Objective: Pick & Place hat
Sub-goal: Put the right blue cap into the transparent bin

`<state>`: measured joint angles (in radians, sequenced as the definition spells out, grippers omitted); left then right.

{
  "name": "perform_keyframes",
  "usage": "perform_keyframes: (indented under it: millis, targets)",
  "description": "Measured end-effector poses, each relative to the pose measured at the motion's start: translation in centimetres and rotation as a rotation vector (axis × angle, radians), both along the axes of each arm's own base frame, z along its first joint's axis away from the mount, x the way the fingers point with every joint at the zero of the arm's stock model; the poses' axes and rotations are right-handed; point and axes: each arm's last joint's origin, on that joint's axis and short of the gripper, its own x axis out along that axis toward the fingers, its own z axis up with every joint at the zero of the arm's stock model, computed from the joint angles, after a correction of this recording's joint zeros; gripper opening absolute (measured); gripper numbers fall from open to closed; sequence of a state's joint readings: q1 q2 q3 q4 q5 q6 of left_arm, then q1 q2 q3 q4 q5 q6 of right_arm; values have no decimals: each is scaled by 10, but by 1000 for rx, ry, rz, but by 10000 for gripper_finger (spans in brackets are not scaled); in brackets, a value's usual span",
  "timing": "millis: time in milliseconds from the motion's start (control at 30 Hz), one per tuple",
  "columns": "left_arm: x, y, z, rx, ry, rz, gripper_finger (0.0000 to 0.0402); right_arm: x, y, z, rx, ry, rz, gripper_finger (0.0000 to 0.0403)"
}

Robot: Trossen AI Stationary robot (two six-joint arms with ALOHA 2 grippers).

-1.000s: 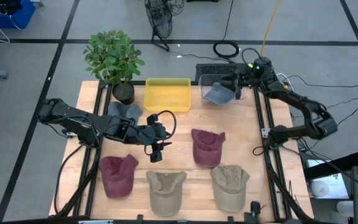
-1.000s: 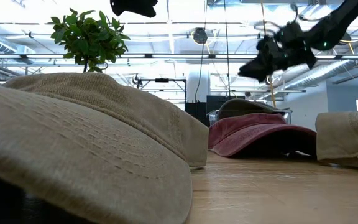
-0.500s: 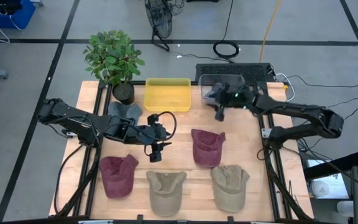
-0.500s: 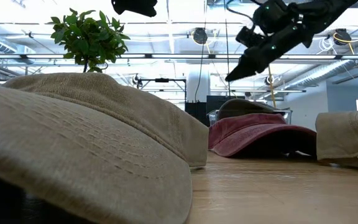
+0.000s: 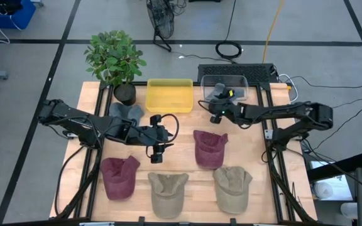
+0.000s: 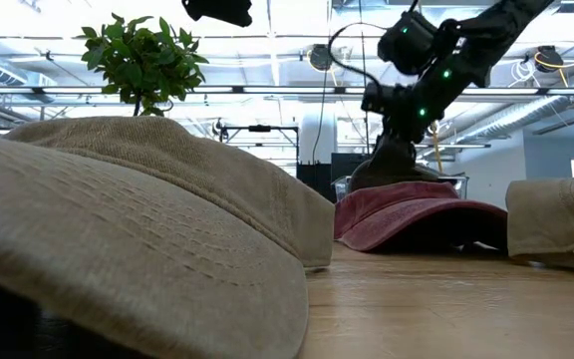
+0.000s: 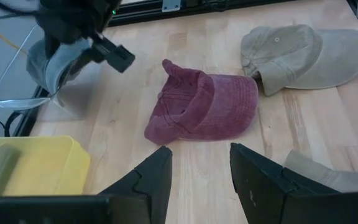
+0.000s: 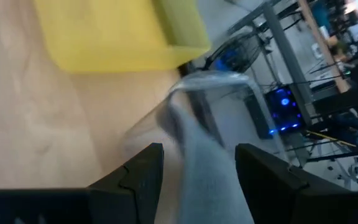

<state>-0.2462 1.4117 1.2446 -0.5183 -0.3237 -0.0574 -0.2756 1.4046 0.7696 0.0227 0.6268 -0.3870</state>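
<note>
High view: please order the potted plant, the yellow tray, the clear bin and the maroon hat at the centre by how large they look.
1. potted plant
2. yellow tray
3. clear bin, partly hidden by the right arm, so uncertain
4. maroon hat at the centre

No writing, label, brand or number can be read anywhere in these views. The caps and bins all show plain surfaces; the right arm has a yellow patch near its gripper.
</note>
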Motion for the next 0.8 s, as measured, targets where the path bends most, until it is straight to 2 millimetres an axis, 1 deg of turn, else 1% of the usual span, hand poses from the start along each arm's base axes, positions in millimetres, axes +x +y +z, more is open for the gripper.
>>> perform_keyframes:
  millis: [167,267,400,600,800]
  targets:
    - [0,0,0,3,-4,-4,166,5,0,-12,-20,44,-22,180]
    - [1,0,1,4,-15,-7,166,5,-1,-13,-55,65,-64,171]
    - [2,-1,2,-1,-28,-9,166,4,-1,-11,-62,58,-71,153]
    - [2,-1,2,-13,-31,-1,166,2,-1,-3,-77,36,-64,110]
    - [2,-1,2,-16,-30,2,166,0,0,3,-94,33,-54,50]
